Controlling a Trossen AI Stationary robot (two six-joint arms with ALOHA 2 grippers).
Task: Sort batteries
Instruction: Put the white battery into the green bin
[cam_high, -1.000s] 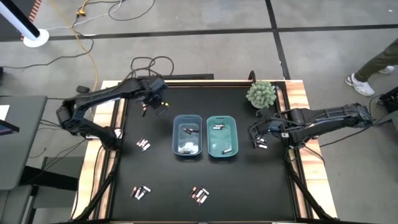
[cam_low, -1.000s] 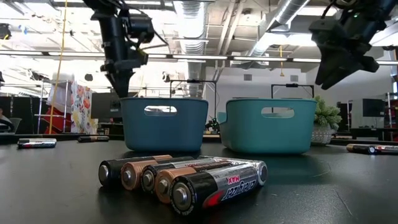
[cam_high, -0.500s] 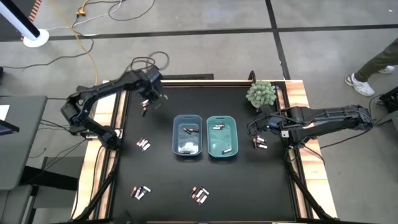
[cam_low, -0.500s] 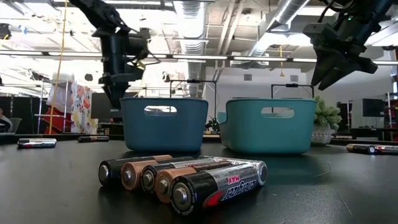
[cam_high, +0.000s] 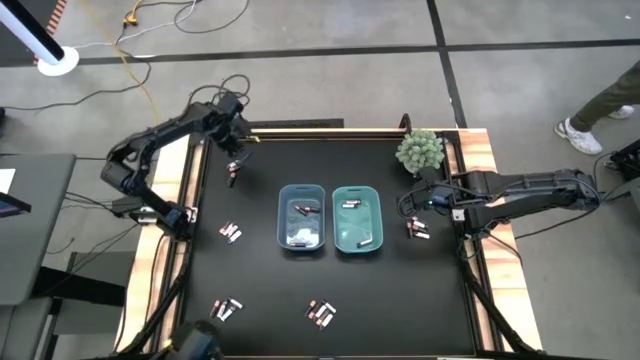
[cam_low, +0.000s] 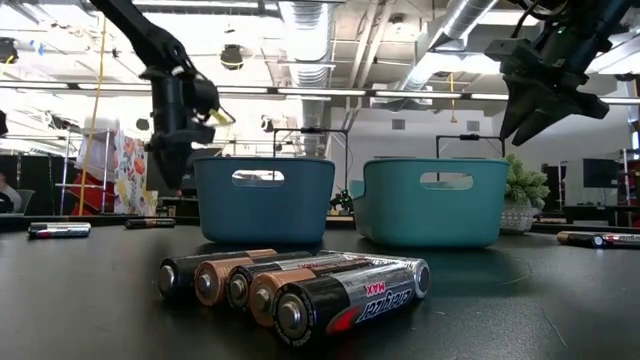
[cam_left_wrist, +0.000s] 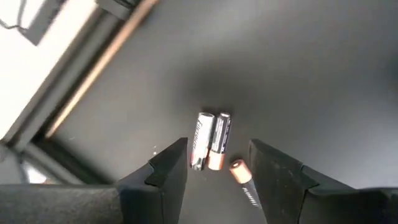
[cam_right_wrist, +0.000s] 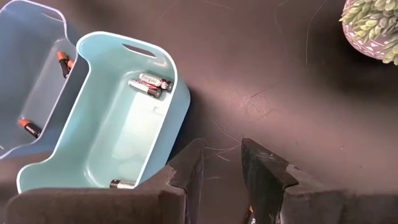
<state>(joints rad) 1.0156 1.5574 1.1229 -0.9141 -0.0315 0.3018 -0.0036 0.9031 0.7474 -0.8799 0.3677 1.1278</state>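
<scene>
Batteries lie in small groups on the black table. One group of three (cam_left_wrist: 210, 138) lies at the far left (cam_high: 233, 176). My left gripper (cam_left_wrist: 217, 163) hangs open just above it, fingers pointing down with one on either side and touching nothing (cam_high: 232, 155). A blue bin (cam_high: 302, 218) and a teal bin (cam_high: 357, 220) stand side by side mid-table, each with a few batteries inside (cam_right_wrist: 149, 84). My right gripper (cam_right_wrist: 224, 165) hovers open and empty to the right of the teal bin (cam_high: 415, 205), above another group of batteries (cam_high: 418, 230).
More battery groups lie at the left (cam_high: 231, 232), near left (cam_high: 227, 308) and near middle (cam_high: 320, 313), the last filling the low view's foreground (cam_low: 300, 285). A small potted plant (cam_high: 420, 150) stands at the far right. Bare table lies between the groups.
My left gripper has swung toward the table's far left corner and sunk a little, ending over the three batteries there. The batteries and bins have kept their places.
</scene>
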